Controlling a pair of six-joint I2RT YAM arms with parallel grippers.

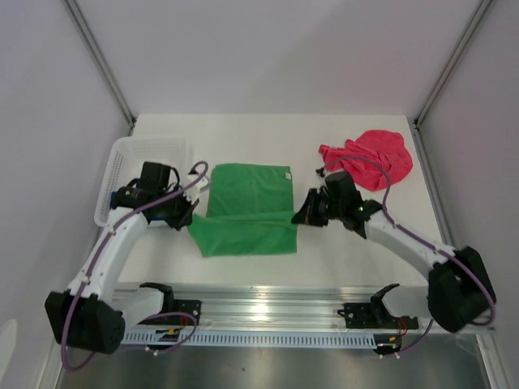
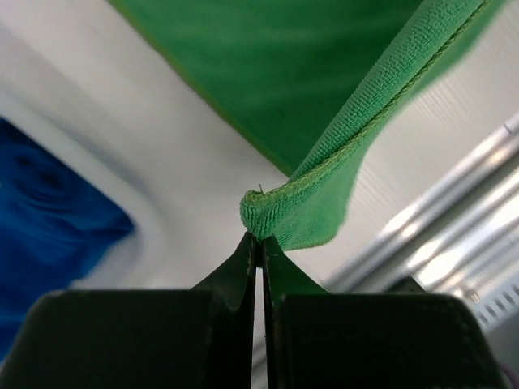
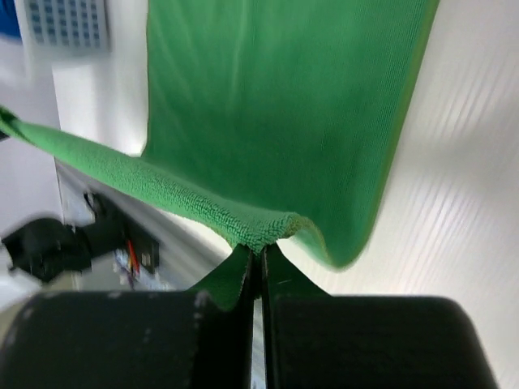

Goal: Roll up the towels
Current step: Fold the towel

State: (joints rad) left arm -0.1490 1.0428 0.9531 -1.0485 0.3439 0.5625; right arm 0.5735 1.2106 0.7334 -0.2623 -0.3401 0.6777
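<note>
The green towel (image 1: 247,194) lies in the middle of the table, its near edge raised and stretched between both grippers. My left gripper (image 1: 189,219) is shut on the towel's near left corner (image 2: 268,211), with the left gripper (image 2: 259,241) tips pinching the hem. My right gripper (image 1: 300,217) is shut on the near right corner; in its own view the right gripper (image 3: 259,250) bites the folded green towel (image 3: 268,97). The pink-red towel (image 1: 373,158) sits crumpled at the back right. The blue towel (image 2: 49,227) lies in the basket, mostly hidden from above.
A white mesh basket (image 1: 130,154) stands at the left, just behind my left arm. An aluminium rail (image 1: 268,304) with the arm mounts runs along the near edge. Walls close in the table on both sides.
</note>
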